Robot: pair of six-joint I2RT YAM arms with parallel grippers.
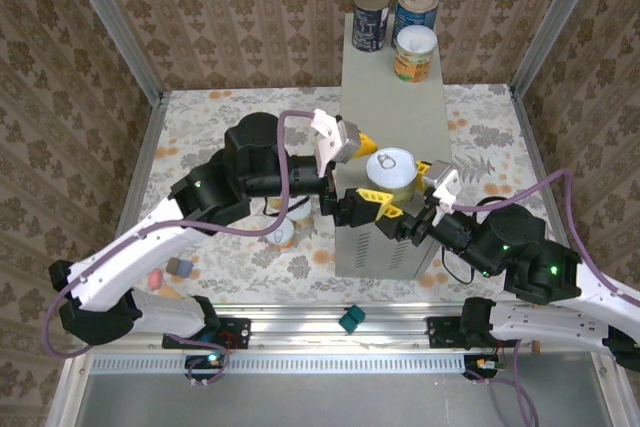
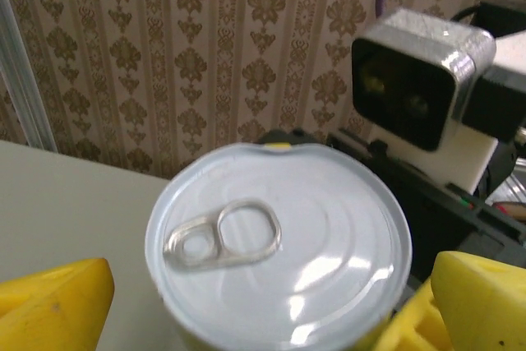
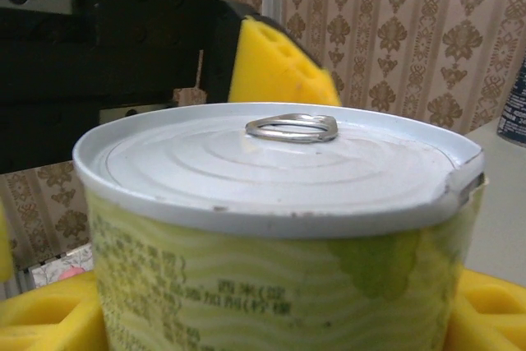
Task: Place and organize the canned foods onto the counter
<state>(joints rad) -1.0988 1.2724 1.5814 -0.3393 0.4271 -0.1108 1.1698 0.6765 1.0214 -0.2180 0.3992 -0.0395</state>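
Held can (image 1: 392,171): lower centre of the overhead frame, over the near end of the counter (image 1: 385,97). Upright, white lid, pull-ring up. Cannot tell whether the base rests on the top or hangs just above it.
Right gripper (image 1: 408,190): clenched on the held can, yellow pads (image 3: 493,310) pressing the yellow-green label from both sides.
Left gripper (image 1: 371,173): released, spread wide. One yellow finger on either side of the same tin, fingers (image 2: 49,306) apart from it in the left wrist view.
Done so far: three tins grouped at the upper end of the counter. Dark-label can (image 1: 370,19) and blue-label can (image 1: 416,9) side by side, yellow-label can (image 1: 414,53) just in front of them.
In hand: a fourth tin, by the look of it at the placing step, well apart from the trio.
Left to do: floor cans (image 1: 283,235), some half hidden under the left arm, down on the floral floor (image 1: 230,107) left of the counter. After that, probably a tidy of the near tin toward the group.
Progress call: past halfway, judging by the tins in sight.
Watch for: two tools crowded round one tin close to the counter's near edge, so a clean release is needed.
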